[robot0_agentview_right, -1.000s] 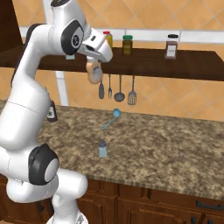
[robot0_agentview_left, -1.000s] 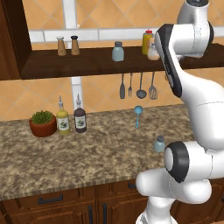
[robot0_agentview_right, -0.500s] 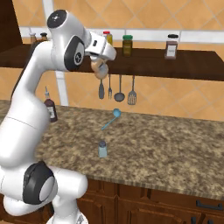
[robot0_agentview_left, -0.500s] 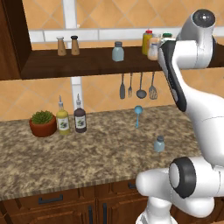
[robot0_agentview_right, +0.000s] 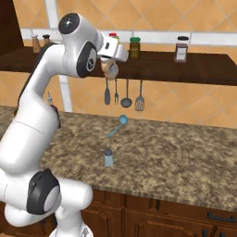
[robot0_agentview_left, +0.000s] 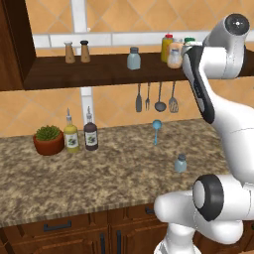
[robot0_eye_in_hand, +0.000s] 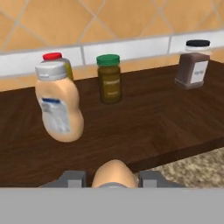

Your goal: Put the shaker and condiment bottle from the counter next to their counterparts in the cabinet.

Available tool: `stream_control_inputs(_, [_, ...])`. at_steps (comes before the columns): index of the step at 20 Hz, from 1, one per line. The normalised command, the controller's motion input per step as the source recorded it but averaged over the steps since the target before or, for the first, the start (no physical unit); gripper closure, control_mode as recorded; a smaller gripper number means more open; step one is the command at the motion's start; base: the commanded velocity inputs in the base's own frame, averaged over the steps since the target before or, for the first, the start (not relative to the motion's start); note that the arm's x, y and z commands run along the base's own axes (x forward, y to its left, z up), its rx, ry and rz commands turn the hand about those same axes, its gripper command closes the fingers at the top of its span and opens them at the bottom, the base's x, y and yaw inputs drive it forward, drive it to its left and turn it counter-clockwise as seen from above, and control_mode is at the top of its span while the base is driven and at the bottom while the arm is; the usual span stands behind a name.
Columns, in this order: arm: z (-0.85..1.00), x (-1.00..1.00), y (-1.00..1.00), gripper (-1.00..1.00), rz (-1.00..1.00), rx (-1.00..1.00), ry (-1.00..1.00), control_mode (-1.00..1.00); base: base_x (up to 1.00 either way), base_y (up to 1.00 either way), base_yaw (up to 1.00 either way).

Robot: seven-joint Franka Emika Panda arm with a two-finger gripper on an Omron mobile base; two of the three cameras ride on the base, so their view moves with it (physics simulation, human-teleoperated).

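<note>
I have the gripper (robot0_eye_in_hand: 113, 180) clenched on the condiment bottle (robot0_eye_in_hand: 113, 174), whose rounded peach body bulges up between the two dark finger tips in the hand view; it is lifted to the level of the cabinet (robot0_agentview_left: 99, 69) shelf but not yet set down, so I judge the first half of the task to be underway and unfinished. Its counterpart, the wide peach bottle (robot0_eye_in_hand: 58, 109), stands on the shelf ahead and to the left in that view, waisted and glossy, with a pale cap and a blue-and-white label. Behind it I see a yellow bottle with a red cap (robot0_eye_in_hand: 53, 57), beside it a green-lidded jar (robot0_eye_in_hand: 109, 78), and farther right a brown jar with a black lid (robot0_eye_in_hand: 192, 65). The shaker (robot0_agentview_right: 108, 158) is untouched on the counter (robot0_agentview_right: 185, 162), a small squat pale blue-grey piece with a grey cap, near a blue spoon (robot0_agentview_right: 119, 124). Its twin, the shelf shaker (robot0_agentview_left: 133, 58), waits on the dark, smooth shelf board. The counter is speckled brown-grey granite; the cabinet wood shows a faint grain. So I reckon two placements remain.
</note>
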Motion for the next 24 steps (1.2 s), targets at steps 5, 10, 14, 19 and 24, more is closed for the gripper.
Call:
stream_control_inputs(5, [0.30,0.14,-0.19,1.00,0.01,0.03,0.01,-1.00,0.00,0.00,0.00])
stream_control_inputs(10, [0.01,0.31,0.00,1.00,0.03,0.00,0.03,-1.00,0.00,0.00,0.00])
stream_control_inputs(14, [0.00,0.62,0.00,1.00,0.14,0.00,0.00,-1.00,0.00,0.00,0.00])
stream_control_inputs(19, [0.00,0.34,0.00,1.00,0.09,0.00,0.00,-1.00,0.00,0.00,0.00])
stream_control_inputs(24, [0.00,0.02,0.00,1.00,0.01,-0.01,0.00,-1.00,0.00,0.00,0.00])
